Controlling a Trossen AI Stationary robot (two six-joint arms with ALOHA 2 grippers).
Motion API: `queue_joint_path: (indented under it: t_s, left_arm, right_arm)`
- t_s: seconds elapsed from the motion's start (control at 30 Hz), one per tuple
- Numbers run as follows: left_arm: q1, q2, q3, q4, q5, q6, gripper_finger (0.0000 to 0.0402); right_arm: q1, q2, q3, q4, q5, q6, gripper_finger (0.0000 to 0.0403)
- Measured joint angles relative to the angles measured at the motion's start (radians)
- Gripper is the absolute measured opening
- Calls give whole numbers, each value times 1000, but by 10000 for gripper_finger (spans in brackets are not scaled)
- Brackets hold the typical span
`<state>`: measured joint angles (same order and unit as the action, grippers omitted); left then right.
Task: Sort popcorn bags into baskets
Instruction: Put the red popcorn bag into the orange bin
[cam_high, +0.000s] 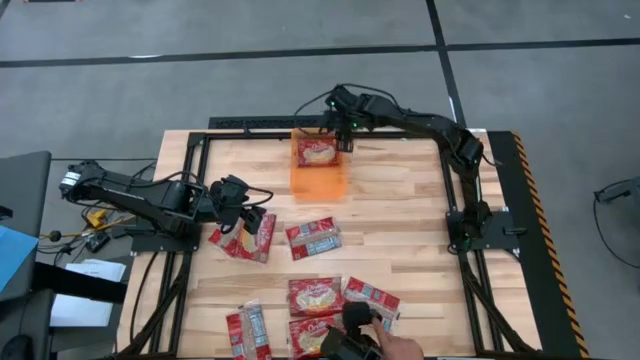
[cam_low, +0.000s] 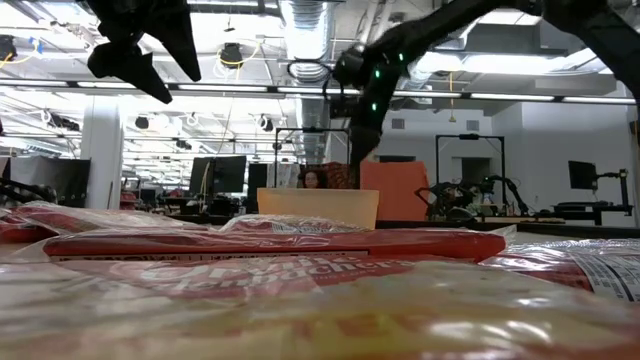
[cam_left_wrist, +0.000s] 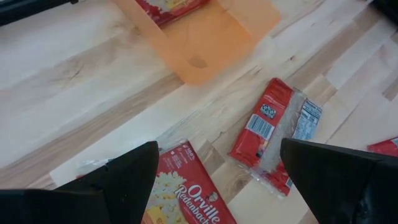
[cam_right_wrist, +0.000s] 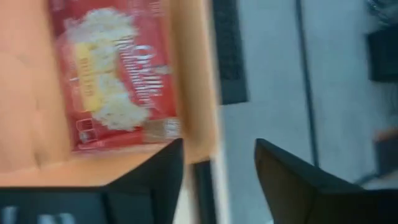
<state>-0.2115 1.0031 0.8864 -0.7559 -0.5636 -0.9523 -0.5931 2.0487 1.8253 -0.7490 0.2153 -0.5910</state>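
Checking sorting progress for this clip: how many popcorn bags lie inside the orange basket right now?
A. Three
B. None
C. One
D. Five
C. The high view shows a single popcorn bag in the far half of the orange basket, with the right gripper open beside it; the other bags lie on the table.

Two dark, jointed arms

Both matte black with thin cables; right arm (cam_high: 430, 125) shows green lights (near its wrist); left arm (cam_high: 150, 195) has a pale base end.

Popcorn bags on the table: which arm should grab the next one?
Probably the right. The left end effector hovers still, open right over a popcorn bag. The right end effector is on the move, open and empty, at the orange bin.
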Motion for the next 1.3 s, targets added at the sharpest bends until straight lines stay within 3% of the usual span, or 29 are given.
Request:
queue_joint_path:
  t_s: [0.1,0.17,0.33,0.43,0.53,0.67,0.87,1.07,1.3]
  left_arm:
    - [0,0,0,2,11,-3,325]
    - [0,0,0,4,26,0,325]
    - [0,0,0,4,60,29,325]
    - [0,0,0,8,67,51,325]
    - [0,0,0,12,85,58,325]
    - [-3,0,0,13,106,66,325]
    - [-4,0,0,14,110,120,325]
    - [-3,0,0,14,106,123,325]
    - [-3,0,0,13,69,122,325]
  right_arm:
    - [10,-6,121,-159,-10,57,257]
    - [27,-27,199,-285,-74,140,260]
    - [87,-137,252,-488,-457,408,254]
    - [167,-215,193,-566,-547,501,251]
    - [289,-310,86,-618,-537,593,249]
    - [526,-454,-148,-572,-445,828,249]
    - [929,-596,-528,-242,-238,1321,249]
    - [1160,-548,-742,34,-125,1701,249]
    - [1248,-375,-757,38,-90,1762,249]
